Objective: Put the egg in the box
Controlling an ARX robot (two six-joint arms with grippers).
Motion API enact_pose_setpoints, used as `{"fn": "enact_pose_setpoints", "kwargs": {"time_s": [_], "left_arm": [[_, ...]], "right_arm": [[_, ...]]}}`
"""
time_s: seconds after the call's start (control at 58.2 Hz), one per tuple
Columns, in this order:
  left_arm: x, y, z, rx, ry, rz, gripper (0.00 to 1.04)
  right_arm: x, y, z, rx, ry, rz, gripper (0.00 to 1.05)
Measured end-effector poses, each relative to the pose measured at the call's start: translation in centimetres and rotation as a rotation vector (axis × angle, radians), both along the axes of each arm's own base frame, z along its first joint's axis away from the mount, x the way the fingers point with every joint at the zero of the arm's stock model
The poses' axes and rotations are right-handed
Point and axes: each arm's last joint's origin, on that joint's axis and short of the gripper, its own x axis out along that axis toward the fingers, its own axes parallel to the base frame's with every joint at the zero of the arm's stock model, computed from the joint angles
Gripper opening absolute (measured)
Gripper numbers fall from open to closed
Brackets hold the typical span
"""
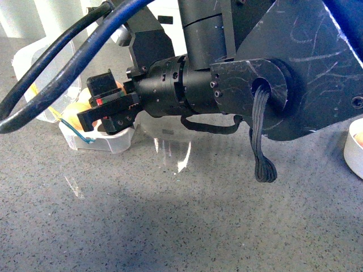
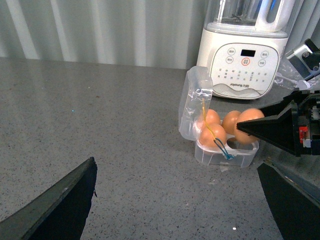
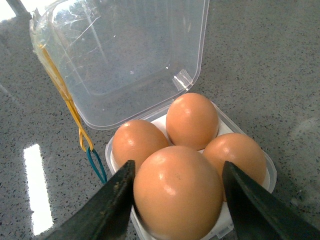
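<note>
While the right gripper (image 3: 178, 172) pinches the egg (image 3: 177, 197) over the box (image 3: 150, 60), it should lower gently into the last hole.

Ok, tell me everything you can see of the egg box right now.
The egg box is a small clear plastic case, hinged lid standing open, on the grey speckled counter. A yellow band runs down from the lid, linked to a blue band by the base. Its white tray holds three brown eggs; the right gripper holds a fourth egg at the last hole, seated or not I cannot tell.
</note>
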Motion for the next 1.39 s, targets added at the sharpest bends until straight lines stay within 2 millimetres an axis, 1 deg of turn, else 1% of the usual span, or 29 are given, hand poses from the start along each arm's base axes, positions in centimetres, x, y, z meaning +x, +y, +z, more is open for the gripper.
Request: {"fn": "enact_pose_setpoints", "kwargs": {"time_s": [0.069, 0.12, 0.155, 0.206, 0.258, 0.395, 0.516, 0.585, 0.67, 0.722, 0.774, 0.842, 0.86, 0.911, 0.963, 0.997, 1.135, 1.307, 1.393], "left_arm": [[0.0, 0.0, 0.0, 0.000, 0.000, 0.000, 0.98], [0.0, 0.0, 0.0, 0.000, 0.000, 0.000, 0.98], [0.0, 0.0, 0.0, 0.000, 0.000, 0.000, 0.98], [0.0, 0.0, 0.0, 0.000, 0.000, 0.000, 0.98], [0.0, 0.0, 0.0, 0.000, 0.000, 0.000, 0.98], [0.0, 0.0, 0.0, 0.000, 0.000, 0.000, 0.98], [0.0, 0.0, 0.0, 0.000, 0.000, 0.000, 0.98], [0.0, 0.0, 0.0, 0.000, 0.000, 0.000, 0.98], [0.0, 0.0, 0.0, 0.000, 0.000, 0.000, 0.98], [0.0, 0.0, 0.0, 0.000, 0.000, 0.000, 0.98], [0.0, 0.0, 0.0, 0.000, 0.000, 0.000, 0.98], [0.0, 0.0, 0.0, 0.000, 0.000, 0.000, 0.98], [0.0, 0.0, 0.0, 0.000, 0.000, 0.000, 0.98], [0.0, 0.0, 0.0, 0.000, 0.000, 0.000, 0.98], [0.0, 0.0, 0.0, 0.000, 0.000, 0.000, 0.98], [0.0, 0.0, 0.0, 0.000, 0.000, 0.000, 0.98], [0.0, 0.0, 0.0, 0.000, 0.000, 0.000, 0.98], [0.0, 0.0, 0.0, 0.000, 0.000, 0.000, 0.98], [0.0, 0.0, 0.0, 0.000, 0.000, 0.000, 0.98]], "right_arm": [[0.0, 0.0, 0.0, -0.001, 0.000, 0.001, 0.70], [0.0, 0.1, 0.0, -0.002, 0.000, 0.001, 0.80], [0.0, 0.1, 0.0, -0.002, -0.001, 0.001, 0.84], [-0.1, 0.0, 0.1, -0.004, -0.003, -0.005, 0.93], [-0.3, -0.1, 0.2, -0.004, -0.005, -0.012, 0.99], [-0.7, -0.7, 1.0, 0.005, -0.026, -0.041, 0.97], [-1.1, -2.0, 2.2, 0.021, -0.051, -0.093, 0.97], [-1.5, -3.9, 2.7, 0.018, -0.067, -0.153, 0.97], [-2.0, -6.7, 2.6, -0.006, -0.065, -0.241, 0.97], [-2.1, -7.9, 2.6, -0.019, -0.065, -0.290, 0.97], [-2.1, -10.1, 2.8, -0.052, -0.086, -0.403, 0.97], [-2.5, -13.0, 3.4, -0.131, -0.178, -0.573, 0.97], [-2.8, -14.0, 3.7, -0.159, -0.214, -0.621, 0.97], [-3.8, -16.2, 4.6, -0.206, -0.292, -0.700, 0.97], [-5.2, -17.9, 5.7, -0.235, -0.376, -0.761, 0.97], [-6.0, -18.7, 6.4, -0.251, -0.431, -0.784, 0.97], [-8.9, -20.2, 8.0, -0.277, -0.552, -0.827, 0.97], [-12.1, -21.8, 8.9, -0.271, -0.603, -0.876, 0.97], [-13.6, -22.6, 9.8, -0.233, -0.626, -0.915, 0.97]]}}
